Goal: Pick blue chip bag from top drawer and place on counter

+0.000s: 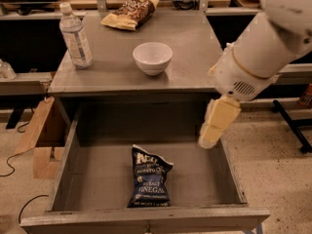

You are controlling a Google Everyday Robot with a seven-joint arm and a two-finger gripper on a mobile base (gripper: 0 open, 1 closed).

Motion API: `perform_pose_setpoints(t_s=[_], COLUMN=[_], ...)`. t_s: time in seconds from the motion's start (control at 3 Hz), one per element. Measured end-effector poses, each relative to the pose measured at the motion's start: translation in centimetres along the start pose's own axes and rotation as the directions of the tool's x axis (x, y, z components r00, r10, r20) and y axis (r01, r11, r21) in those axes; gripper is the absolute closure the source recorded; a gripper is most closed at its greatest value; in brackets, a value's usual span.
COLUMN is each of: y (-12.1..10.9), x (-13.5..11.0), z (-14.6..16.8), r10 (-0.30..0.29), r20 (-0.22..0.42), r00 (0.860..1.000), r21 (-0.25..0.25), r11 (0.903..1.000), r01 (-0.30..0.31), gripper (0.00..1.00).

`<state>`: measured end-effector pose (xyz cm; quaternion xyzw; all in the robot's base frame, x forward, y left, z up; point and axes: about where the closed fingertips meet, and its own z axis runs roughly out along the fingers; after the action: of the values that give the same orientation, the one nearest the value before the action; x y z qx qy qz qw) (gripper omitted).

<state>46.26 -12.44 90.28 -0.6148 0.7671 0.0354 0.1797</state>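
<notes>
The blue chip bag (148, 178) lies flat on the floor of the open top drawer (66, 165), near its front middle, white lettering facing up. The counter (190, 48) is the grey tabletop above the drawer. My white arm reaches in from the upper right. Its cream-coloured gripper (209, 138) points down over the drawer's right rear corner, above and to the right of the bag and apart from it. It holds nothing that I can see.
On the counter stand a white bowl (152, 57) in the middle, a clear water bottle (75, 35) at the left and a tan-and-brown chip bag (130, 12) at the back. A cardboard box (41, 140) sits on the floor at the left. Wooden benches run behind.
</notes>
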Motion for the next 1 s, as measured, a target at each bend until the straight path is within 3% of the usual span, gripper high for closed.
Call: perform_pose_setpoints(t_s=[0.33,0.67,1.0], y=[1.9,4.0,4.8], x=[-2.9,-4.2,-4.9], z=[6.9,14.6,20.5], r10=[0.015,0.038,0.033], r20=[0.049,0.082,0.127], r00=[0.999,0.996,0.991], r21=[-0.053,-0.102,-0.107], r11=[0.9985,0.9943,0.9941], r01=[-0.012,-0.029,-0.02], gripper=[0.0,0.0,0.0])
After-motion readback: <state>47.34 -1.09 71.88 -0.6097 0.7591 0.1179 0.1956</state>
